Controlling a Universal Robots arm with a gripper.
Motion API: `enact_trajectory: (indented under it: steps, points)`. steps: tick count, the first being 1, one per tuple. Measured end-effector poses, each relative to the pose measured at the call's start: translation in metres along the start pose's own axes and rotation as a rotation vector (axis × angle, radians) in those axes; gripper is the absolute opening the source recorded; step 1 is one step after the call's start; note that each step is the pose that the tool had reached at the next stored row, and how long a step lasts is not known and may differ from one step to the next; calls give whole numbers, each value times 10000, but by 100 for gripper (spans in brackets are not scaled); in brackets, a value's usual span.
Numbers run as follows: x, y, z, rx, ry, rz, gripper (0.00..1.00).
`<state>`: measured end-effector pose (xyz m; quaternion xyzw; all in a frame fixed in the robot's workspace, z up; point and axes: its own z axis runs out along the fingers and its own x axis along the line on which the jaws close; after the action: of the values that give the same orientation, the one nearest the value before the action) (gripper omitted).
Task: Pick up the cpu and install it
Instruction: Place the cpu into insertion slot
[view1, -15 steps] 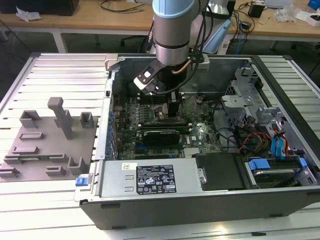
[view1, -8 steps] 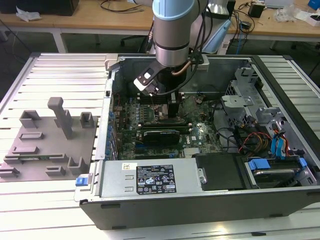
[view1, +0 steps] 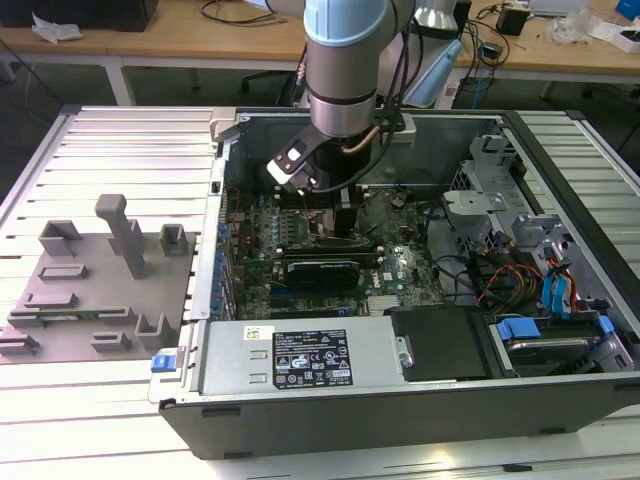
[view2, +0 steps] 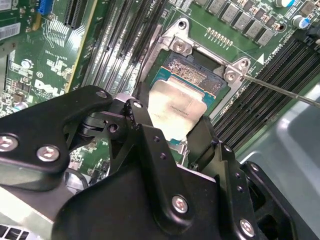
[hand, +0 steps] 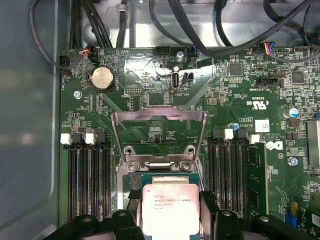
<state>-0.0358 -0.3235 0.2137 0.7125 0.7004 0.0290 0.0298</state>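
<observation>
Slatted worktop (view1: 100, 140) carries an open computer case (view1: 400, 420); inside, the end effector (hand: 169, 200) clamps the cpu (hand: 170, 212), shiny silver-topped, green-rimmed, one edge hidden behind it.

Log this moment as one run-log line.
gripper: shut on cpu | cpu: over socket | socket: partly uncovered | load plate: raised | seating: cannot tell

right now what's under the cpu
The open socket: a strip of its contacts shows past the cpu in the second wrist view. The rest of the socket is covered by the cpu, which the gripper holds.
</observation>
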Motion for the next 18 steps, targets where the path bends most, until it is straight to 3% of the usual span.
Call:
enact_trajectory:
  steps: [10,18]
  points:
    - [69,-50,134,2,3,-38,55]
    - [67,-77,168,5,-3,-53,55]
